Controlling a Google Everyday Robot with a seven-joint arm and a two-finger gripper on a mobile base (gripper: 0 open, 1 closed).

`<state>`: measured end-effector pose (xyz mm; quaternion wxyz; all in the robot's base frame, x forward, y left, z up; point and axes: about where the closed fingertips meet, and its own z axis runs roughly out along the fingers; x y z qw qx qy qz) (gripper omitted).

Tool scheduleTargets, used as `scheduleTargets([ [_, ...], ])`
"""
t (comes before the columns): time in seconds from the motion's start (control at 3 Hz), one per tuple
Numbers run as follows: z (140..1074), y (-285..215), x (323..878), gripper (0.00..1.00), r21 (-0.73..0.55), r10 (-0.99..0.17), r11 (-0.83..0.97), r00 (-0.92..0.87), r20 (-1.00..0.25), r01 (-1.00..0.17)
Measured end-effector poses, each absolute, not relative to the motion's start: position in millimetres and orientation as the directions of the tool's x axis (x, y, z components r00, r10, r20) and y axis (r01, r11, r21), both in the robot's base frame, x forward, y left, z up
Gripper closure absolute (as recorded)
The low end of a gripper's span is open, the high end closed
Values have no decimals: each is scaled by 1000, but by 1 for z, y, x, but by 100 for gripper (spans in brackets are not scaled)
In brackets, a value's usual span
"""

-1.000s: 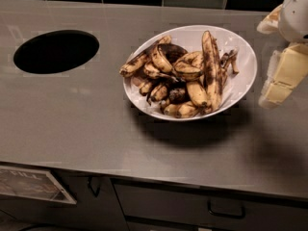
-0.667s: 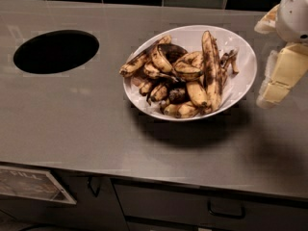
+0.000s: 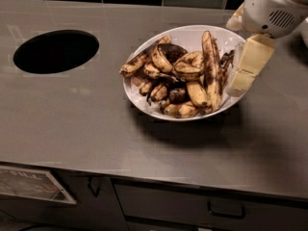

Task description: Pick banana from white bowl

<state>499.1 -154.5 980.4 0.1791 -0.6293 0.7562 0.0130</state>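
The gripper has moved left since a second ago and now hangs over the right rim of the white bowl, where before it stood clear of the bowl.

At the far left, one round black hole is cut into the dull grey, brushed-metal counter. Below the counter edge hangs one framed label, and further right are two dark drawer handles.

The single bowl is glossy, shallow and oval. It holds roughly a dozen short, curved, brown-spotted bananas, too tangled to count exactly. The banana, long, nearly straight and yellow with a dark streak, lies on the right side of the pile, running from the far rim to the near rim.

Just beside it on the right is the cream, blocky gripper under its white rounded wrist. It holds nothing, and it is set wide.
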Motion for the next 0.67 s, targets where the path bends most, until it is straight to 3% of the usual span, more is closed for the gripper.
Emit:
scheduleTargets([
  [0.67,978,-155,505,0,-163,-915,277,-208,-345,-947],
])
